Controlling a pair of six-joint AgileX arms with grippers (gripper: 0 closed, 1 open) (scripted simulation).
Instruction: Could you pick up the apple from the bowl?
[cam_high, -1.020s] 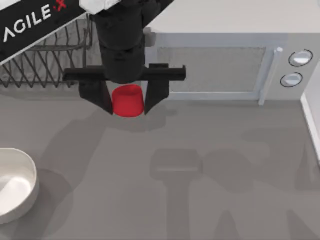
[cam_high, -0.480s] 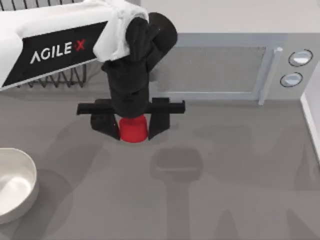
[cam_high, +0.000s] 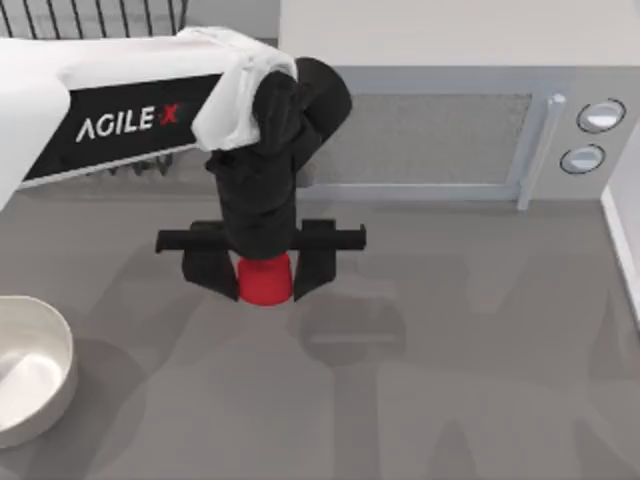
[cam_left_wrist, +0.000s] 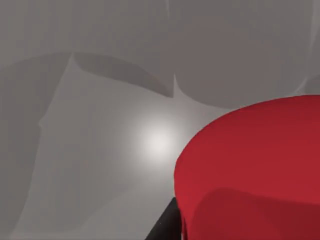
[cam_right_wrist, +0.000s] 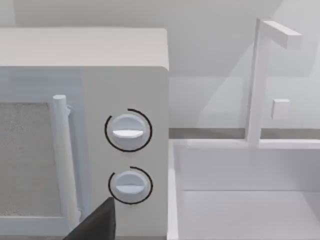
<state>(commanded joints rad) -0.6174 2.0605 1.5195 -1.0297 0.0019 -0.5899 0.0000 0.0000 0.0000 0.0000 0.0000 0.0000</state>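
one apple (cam_high: 264, 279), red, clamped between the two black fingers of the left gripper (cam_high: 263, 272) above the grey table (cam_high: 470, 380), left of centre; its upper part is hidden under the wrist. one bowl (cam_high: 40, 345), off-white, at the table's left edge, partly cut off, well apart from the apple. left wrist view: apple (cam_left_wrist: 255, 165) close up, cropped. one microwave (cam_high: 440, 130) at the back. right arm: out of the top view, facing the microwave's dials (cam_right_wrist: 128, 131) from well back; cannot tell its finger state.
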